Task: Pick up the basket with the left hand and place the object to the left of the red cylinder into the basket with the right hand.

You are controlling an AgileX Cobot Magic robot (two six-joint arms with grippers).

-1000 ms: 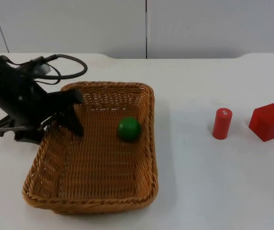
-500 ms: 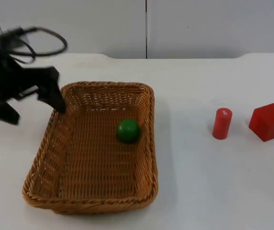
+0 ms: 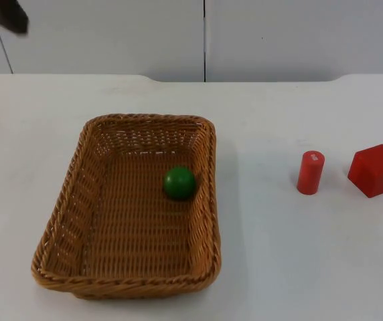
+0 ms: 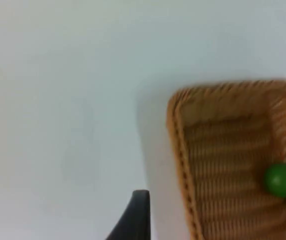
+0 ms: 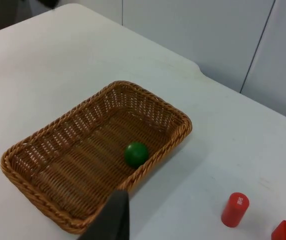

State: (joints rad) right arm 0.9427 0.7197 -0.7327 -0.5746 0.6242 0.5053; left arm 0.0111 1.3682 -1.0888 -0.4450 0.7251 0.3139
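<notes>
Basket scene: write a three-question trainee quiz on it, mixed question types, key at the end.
1. True or false: the green ball lies inside the basket.
2. Which stands nearer the basket: the red cylinder or the red cube?
3. Fill in: the basket rests on the white ____, with no gripper touching it.

Key: 1 true; 2 red cylinder; 3 table.
</notes>
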